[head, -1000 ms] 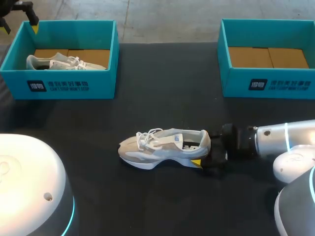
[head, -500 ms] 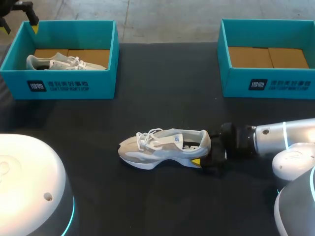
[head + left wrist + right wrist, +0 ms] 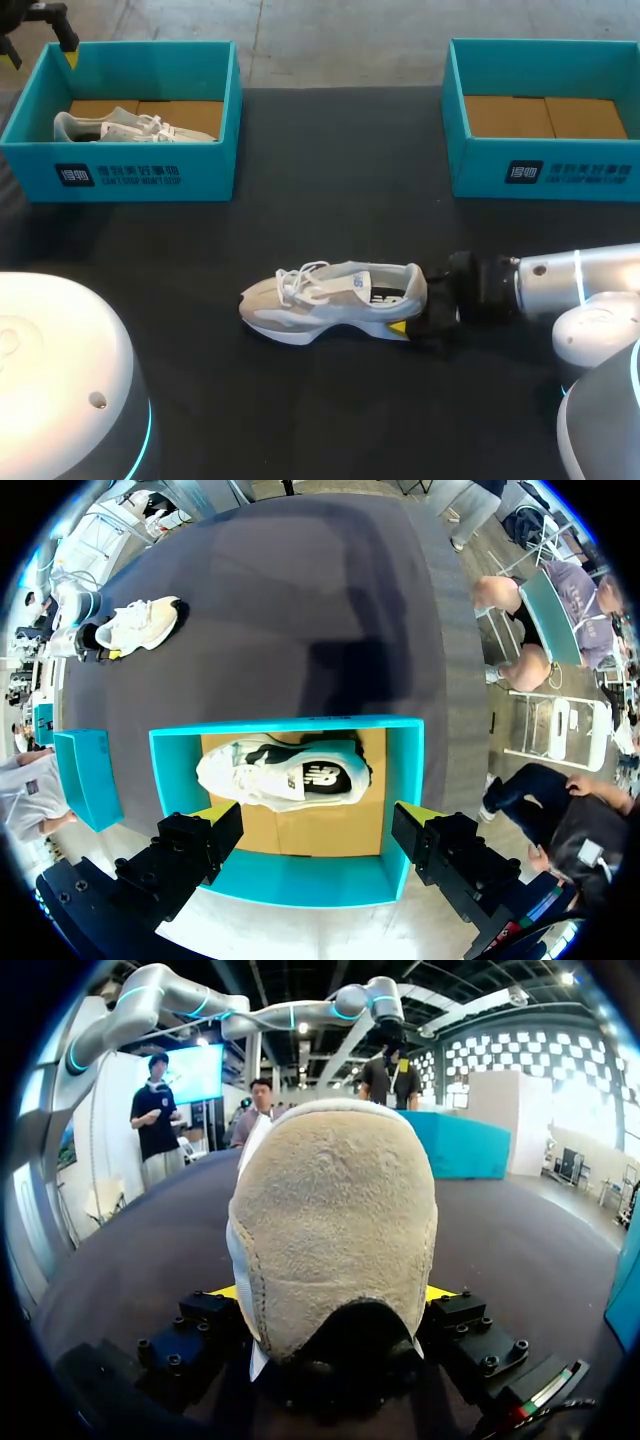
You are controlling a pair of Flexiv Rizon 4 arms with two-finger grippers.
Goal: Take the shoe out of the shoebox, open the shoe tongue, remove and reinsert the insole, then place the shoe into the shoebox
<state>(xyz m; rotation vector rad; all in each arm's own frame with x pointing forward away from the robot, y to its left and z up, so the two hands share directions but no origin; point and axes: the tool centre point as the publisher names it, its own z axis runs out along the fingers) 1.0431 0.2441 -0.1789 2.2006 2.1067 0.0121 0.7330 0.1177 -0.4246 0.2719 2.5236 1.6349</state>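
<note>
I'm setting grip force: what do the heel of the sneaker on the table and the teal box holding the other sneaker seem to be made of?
Pale beige sneaker: the heel looks like suede or a suede-like fabric, matte with a fuzzy nap, so it is probably soft. Teal open shoebox: likely cardboard, given its smooth matte walls, thin straight edges and plain brown floor flaps.

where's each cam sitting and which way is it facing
Head view: above, behind, facing down on the table; right arm, left pincer show.
Left wrist view: over the left box, facing down at boxed shoe; left pincer open.
Right wrist view: table level, facing heel of table shoe, in right pincer.
All share the table shoe.
</note>
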